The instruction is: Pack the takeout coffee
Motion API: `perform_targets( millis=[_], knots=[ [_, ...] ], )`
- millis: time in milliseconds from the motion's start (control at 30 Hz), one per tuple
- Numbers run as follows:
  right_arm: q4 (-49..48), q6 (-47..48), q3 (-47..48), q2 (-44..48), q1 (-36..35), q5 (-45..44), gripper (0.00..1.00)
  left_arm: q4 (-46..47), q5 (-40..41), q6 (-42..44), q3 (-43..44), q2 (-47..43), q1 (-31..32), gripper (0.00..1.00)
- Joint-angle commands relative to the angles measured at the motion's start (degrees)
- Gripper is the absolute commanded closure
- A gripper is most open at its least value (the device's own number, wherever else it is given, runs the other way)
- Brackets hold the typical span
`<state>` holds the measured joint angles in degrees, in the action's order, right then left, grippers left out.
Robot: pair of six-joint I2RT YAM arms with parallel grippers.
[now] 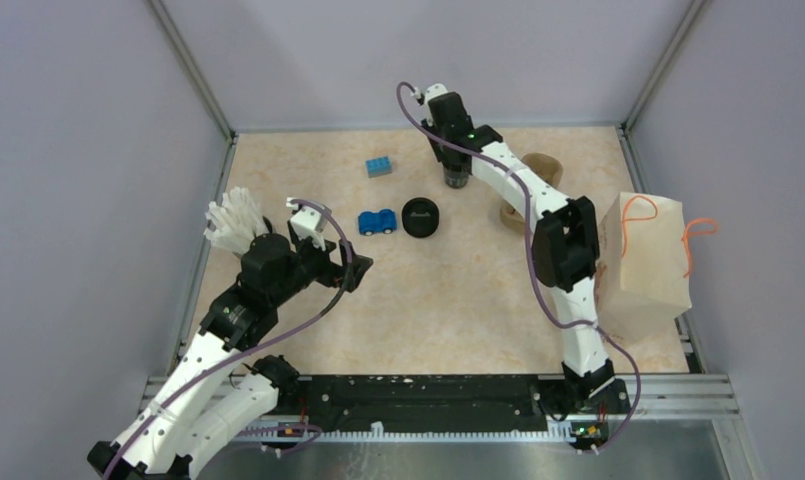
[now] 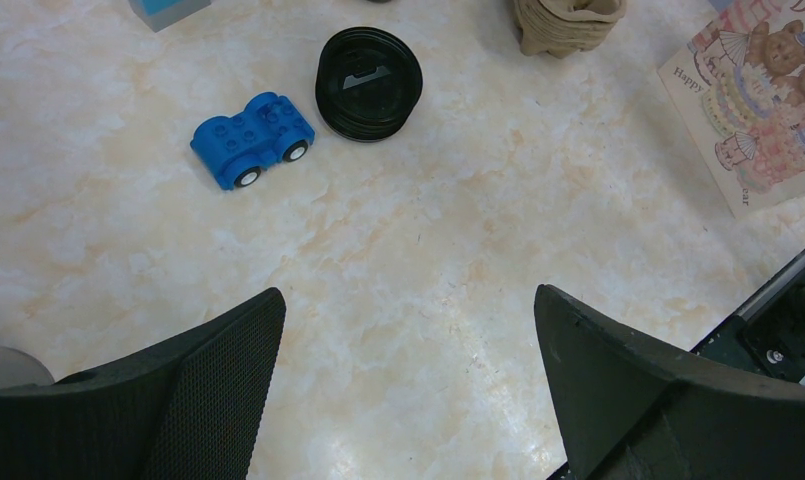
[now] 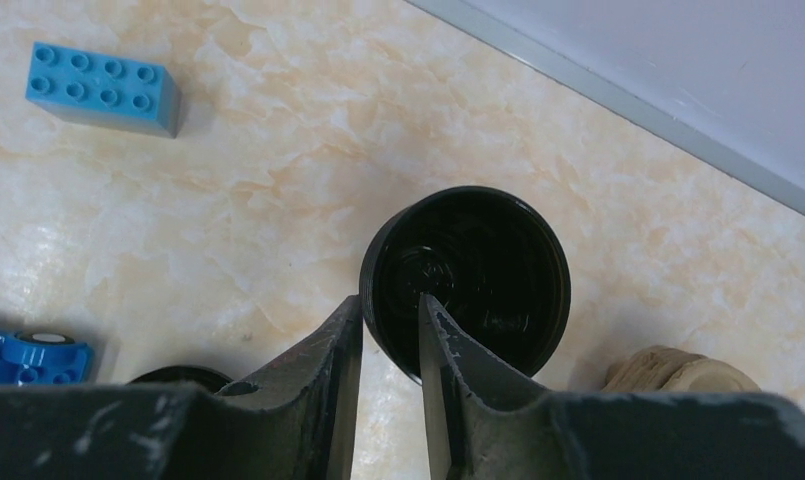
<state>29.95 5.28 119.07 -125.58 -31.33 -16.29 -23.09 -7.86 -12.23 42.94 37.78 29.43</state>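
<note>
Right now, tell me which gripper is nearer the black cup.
Right. The right gripper straddles the rim of the cup; the left gripper hangs far off, beyond the lid.

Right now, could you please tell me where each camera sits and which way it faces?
Top external: above and behind the bases, looking down on the table; left arm and right arm show.
Left wrist: looks forward and down at the toy car and lid; left gripper open below.
Right wrist: looks down into the black cup; right gripper straddles its near wall.
Shared: car and lid, in top and left wrist.
</note>
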Motion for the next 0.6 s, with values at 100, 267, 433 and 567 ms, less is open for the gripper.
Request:
perform_targets(
  millis=[100, 267, 433, 567],
  knots=[
    [0.19, 1.79, 5.33, -1.95, 0.6, 0.15, 0.77, 2.34, 0.57, 0.54, 0.13, 0.08, 0.14, 0.01],
    [0.98, 1.58, 6.41, -3.04, 0.98, 0.9, 0.77, 2.35, 0.39, 0.54, 0.26, 0.33, 0.19, 0.01],
    [1.14, 1.49, 6.53, -3.83, 1.05, 1.17, 0.77, 2.34, 0.37, 0.54, 0.22, 0.28, 0.19, 0.01],
    [1.06, 1.49, 6.53, -4.42, 1.1, 0.97, 0.77, 2.35, 0.35, 0.54, 0.29, 0.44, 0.18, 0.01]
  ],
)
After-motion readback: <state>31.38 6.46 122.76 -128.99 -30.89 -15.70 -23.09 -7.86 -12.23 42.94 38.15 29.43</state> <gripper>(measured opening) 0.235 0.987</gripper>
